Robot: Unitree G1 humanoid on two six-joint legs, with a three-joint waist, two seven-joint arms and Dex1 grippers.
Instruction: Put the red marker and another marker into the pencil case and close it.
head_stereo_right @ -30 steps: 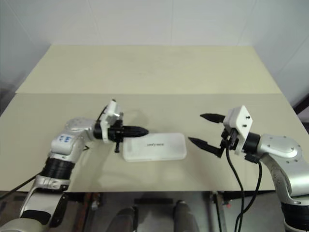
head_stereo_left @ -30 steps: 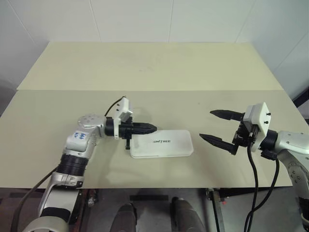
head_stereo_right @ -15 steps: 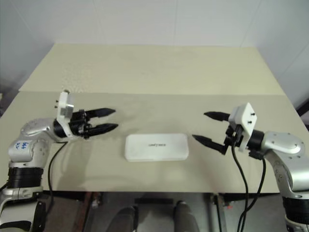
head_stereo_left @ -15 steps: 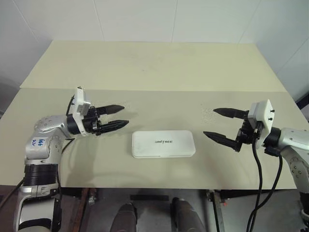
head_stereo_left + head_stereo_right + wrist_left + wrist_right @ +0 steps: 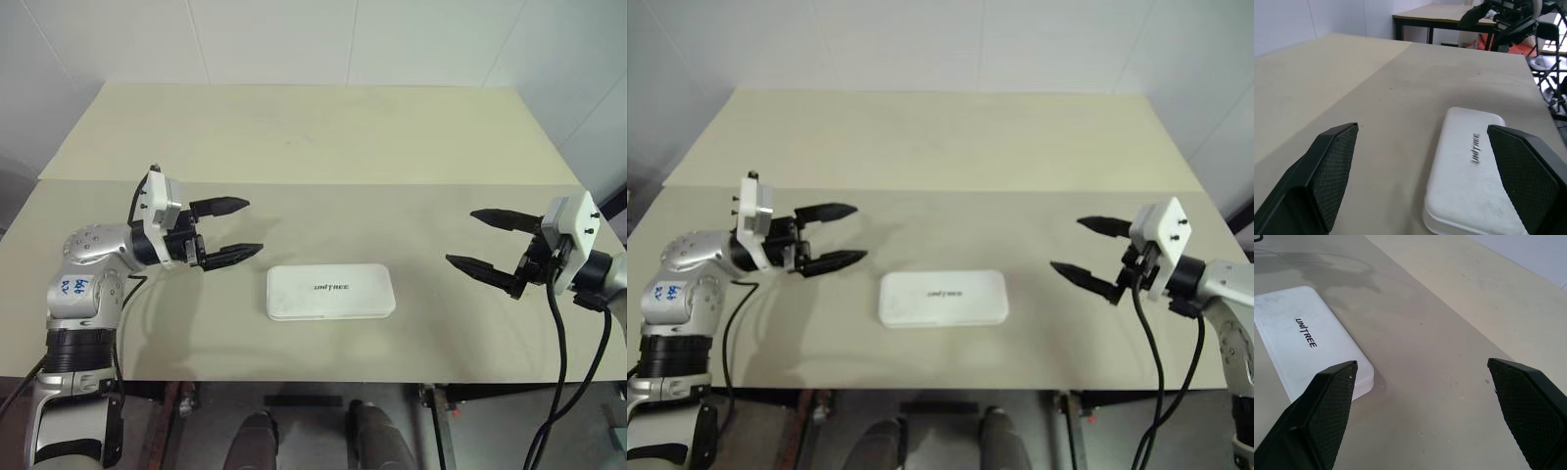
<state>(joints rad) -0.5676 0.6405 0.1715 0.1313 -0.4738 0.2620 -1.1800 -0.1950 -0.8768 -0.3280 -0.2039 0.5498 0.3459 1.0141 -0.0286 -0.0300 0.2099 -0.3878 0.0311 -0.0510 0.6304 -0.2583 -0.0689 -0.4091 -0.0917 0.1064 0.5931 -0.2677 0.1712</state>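
Pencil case [image 5: 331, 291] lies flat on the beige table [image 5: 313, 147], near the front edge and about midway between the two arms, long side running left to right. Lid down: a flat white hard-plastic box with rounded corners, a thin seam around its side where lid meets tray, dark "UNITREE" lettering printed at the centre of the lid. Surface plain white with faint scuffs in the left wrist view; nothing rests on it. Left gripper [image 5: 234, 228] hangs over the table to the left of the case, apart from it, pointing toward it; its two black fingers are spread wide with nothing between them. Right gripper [image 5: 487, 240] hangs well to the right of the case, also pointing inward, fingers spread wide and empty. In the right wrist view the case's near end sits beside one textured finger pad [image 5: 1322, 418], not touching.
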